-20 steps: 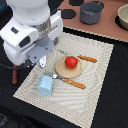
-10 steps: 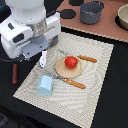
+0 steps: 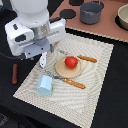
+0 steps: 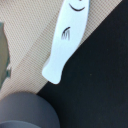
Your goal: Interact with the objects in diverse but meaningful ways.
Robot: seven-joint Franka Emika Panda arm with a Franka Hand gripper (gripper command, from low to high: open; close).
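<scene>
A red tomato (image 3: pixel 71 62) sits on a round wooden plate (image 3: pixel 61 70) in the middle of the beige placemat (image 3: pixel 95 90). The light-blue cup (image 3: pixel 45 85) stands on the mat nearer the front. My gripper (image 3: pixel 44 56) hangs over the mat's edge toward the exterior view's left, and a slim white fish-shaped piece (image 3: pixel 43 61) (image 4: pixel 65 37) shows right below it. Whether the fingers hold that piece cannot be made out. The brown sausage (image 3: pixel 14 74) lies on the black table off the mat. A grey pot (image 3: pixel 91 12) stands at the back.
An orange-handled knife (image 3: pixel 75 83) and fork (image 3: pixel 88 59) flank the plate. The pot rests on a brown board (image 3: pixel 107 22) beside a pale bowl (image 3: pixel 122 17). A blurred grey round shape (image 4: pixel 25 112) fills one corner of the wrist view.
The arm has turned a little. The tomato, cup, cutlery and sausage have not moved.
</scene>
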